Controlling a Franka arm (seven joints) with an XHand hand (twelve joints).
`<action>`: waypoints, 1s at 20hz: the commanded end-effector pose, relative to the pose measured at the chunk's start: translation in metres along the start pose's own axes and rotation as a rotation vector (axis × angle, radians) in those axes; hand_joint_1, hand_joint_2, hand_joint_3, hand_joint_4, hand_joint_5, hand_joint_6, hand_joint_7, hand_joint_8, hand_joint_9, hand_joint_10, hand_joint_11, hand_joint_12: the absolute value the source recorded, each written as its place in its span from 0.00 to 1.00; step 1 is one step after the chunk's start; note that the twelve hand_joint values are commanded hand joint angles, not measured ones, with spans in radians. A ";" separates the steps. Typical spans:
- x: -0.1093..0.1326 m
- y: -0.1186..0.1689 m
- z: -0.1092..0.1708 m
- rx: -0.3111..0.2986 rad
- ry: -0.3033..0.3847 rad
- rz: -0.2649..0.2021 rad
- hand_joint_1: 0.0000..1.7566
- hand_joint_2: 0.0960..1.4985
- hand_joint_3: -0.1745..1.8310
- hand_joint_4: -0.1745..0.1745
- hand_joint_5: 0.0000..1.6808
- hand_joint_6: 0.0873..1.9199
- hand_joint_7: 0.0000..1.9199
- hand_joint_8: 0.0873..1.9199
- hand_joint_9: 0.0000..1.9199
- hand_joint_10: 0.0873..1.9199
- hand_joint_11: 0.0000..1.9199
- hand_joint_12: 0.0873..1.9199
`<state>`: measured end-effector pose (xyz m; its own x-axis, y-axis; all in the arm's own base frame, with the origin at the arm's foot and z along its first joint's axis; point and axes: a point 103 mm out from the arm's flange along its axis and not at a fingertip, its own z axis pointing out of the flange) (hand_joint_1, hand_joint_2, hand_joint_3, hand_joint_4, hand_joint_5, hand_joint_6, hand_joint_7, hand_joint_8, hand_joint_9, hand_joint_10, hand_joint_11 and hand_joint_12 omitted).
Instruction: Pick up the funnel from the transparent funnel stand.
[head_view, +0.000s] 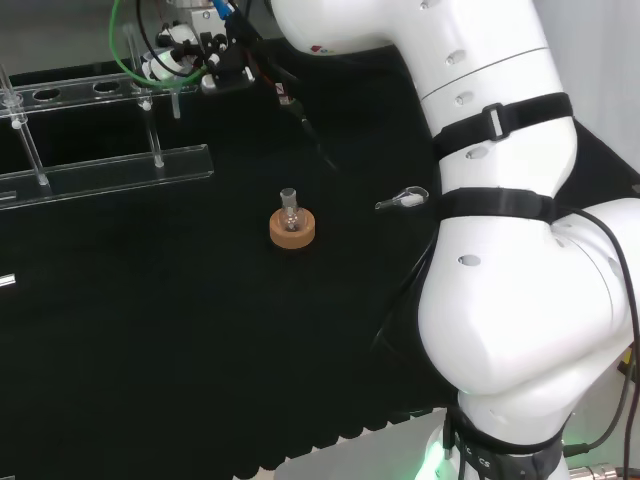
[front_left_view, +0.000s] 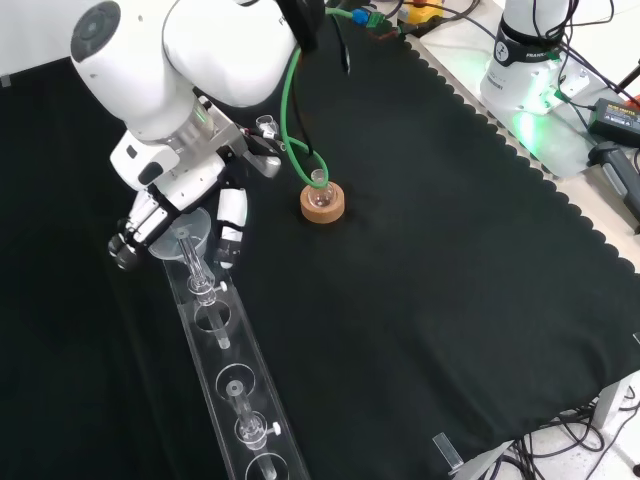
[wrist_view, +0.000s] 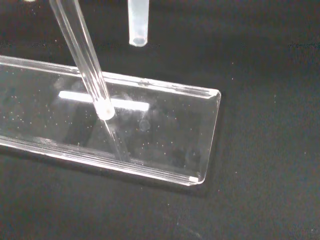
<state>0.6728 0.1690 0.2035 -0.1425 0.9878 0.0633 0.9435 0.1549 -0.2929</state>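
Laboratory bench under black cloth (front_left_view: 420, 260): clear rack (front_left_view: 235, 385) with one plastic funnel, small flask on cork ring (front_left_view: 323, 203) right of rack in front view, cables beyond.

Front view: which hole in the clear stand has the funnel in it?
The end hole at the top of the stand, right beside the hand. The funnel sits there; the other holes run down the view, farther from the hand.

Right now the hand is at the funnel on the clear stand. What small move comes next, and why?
Probably a slow, straight move down around the funnel. In the front view the hand sits around the funnel cone, while its stem still drops through the transparent stand; the hand is still open and must grip the funnel before lifting it.
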 end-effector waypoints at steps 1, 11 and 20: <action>-0.001 0.003 0.002 -0.072 -0.019 -0.019 0.08 0.56 0.09 0.52 0.11 0.00 0.03 0.28 0.31 0.43 0.41 0.67; 0.004 0.003 -0.001 -0.273 -0.035 -0.070 0.14 0.58 0.10 0.23 0.27 0.00 0.30 0.52 0.60 0.45 0.66 0.61; 0.004 -0.003 -0.009 -0.500 -0.179 -0.125 0.48 0.60 0.12 0.00 0.45 0.33 0.64 0.57 0.86 0.47 0.91 0.56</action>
<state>0.6726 0.1738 0.1960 -0.2336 0.9723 -0.0011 0.9719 0.2336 0.0304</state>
